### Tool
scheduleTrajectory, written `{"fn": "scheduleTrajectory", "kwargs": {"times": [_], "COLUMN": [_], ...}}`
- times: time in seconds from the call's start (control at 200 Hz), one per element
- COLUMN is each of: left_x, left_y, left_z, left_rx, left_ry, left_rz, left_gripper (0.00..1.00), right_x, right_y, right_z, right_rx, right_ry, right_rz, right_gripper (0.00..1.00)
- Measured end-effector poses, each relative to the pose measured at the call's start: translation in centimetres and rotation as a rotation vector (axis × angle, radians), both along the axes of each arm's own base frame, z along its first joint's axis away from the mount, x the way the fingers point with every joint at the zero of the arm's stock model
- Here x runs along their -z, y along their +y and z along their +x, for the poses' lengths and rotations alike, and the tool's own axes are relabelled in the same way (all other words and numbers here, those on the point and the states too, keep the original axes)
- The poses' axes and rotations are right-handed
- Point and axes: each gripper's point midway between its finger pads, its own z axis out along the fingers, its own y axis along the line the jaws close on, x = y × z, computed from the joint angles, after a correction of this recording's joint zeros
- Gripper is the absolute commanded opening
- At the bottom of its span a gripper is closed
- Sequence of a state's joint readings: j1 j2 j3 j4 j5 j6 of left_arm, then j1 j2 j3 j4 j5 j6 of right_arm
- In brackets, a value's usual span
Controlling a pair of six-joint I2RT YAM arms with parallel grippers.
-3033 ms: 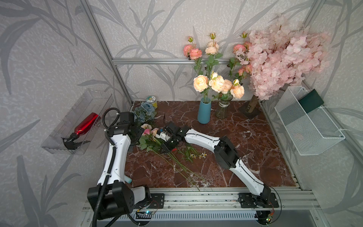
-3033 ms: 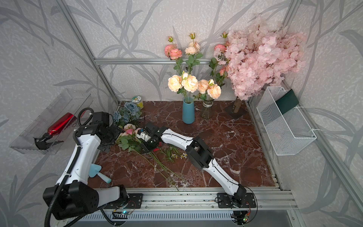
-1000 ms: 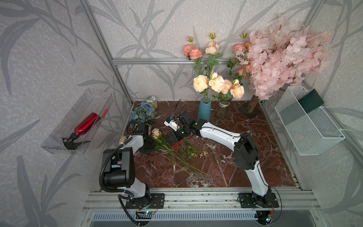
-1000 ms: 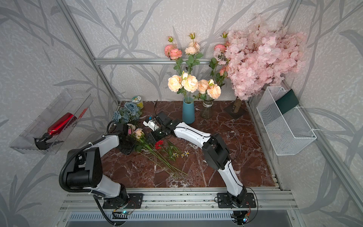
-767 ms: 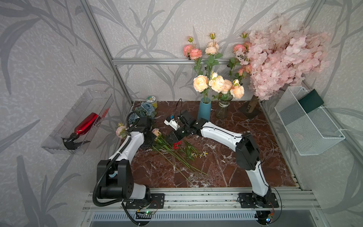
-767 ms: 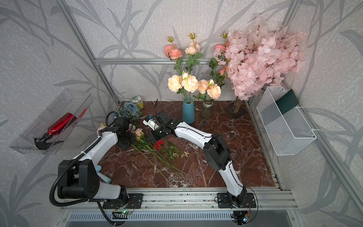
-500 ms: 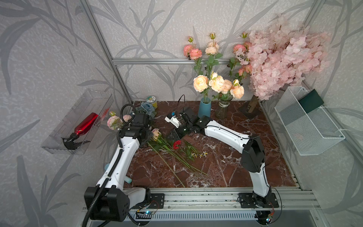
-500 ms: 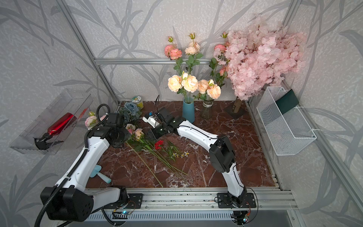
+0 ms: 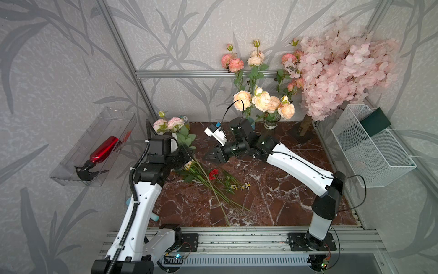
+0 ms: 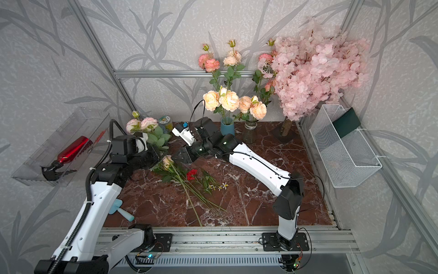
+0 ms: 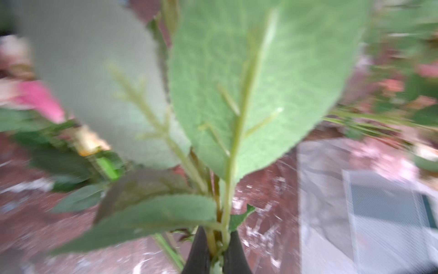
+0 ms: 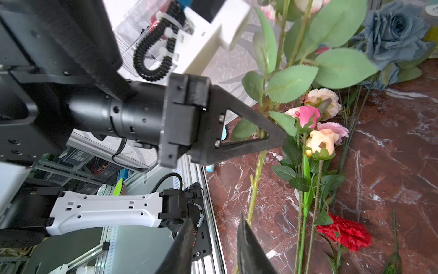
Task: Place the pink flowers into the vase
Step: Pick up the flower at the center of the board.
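The left gripper (image 12: 276,136) is clenched on the thin green stem of one spray of the pink flowers (image 9: 168,123). The spray stands nearly upright left of centre in both top views, with its heads above the wrist and the stem's lower end hanging free over the tabletop (image 9: 272,201). The right gripper (image 12: 214,239) is partly released, jaws apart and grasping nothing, with that loose stem end just beside one finger. More sprays (image 10: 169,163) lie on the left part of the tabletop beside a red carnation (image 10: 191,175). The blue vase (image 10: 227,127) and the glass vase (image 10: 250,132) stand at the back, each with flowers in it. The held spray looks light and top-heavy. Its wiry stem will likely bend, spring and swivel in a pinch. Leaves and fabric petals would crush or snag, so the bare stem below the leaves looks like the best place to grip.
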State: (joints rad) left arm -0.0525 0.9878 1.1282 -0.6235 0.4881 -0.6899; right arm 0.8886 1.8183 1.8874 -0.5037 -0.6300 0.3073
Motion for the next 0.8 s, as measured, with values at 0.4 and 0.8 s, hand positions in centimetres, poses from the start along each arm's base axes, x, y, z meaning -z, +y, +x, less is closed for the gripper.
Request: {"fn": "scheduleTrajectory", "kwargs": {"times": [0.4,0.8], "left_x": [-8.6,-8.1], "left_y": [-5.0,-5.6], "left_z": [-3.7,-4.5], "left_rx": [0.334,0.386], "left_ry": [-0.301,-0.282], "left_rz": [-0.188,-0.188], "left_gripper": [0.00,0.00], "right_x": [-0.9,-0.8], "right_y": [1.1,1.2], "right_z": [-1.7,-1.6], "right_rx": [0.011,0.025], "right_ry": [-0.012,-0.023], "right_rz": [-0.030,-0.035], "right_gripper": [0.30,0.15]}}
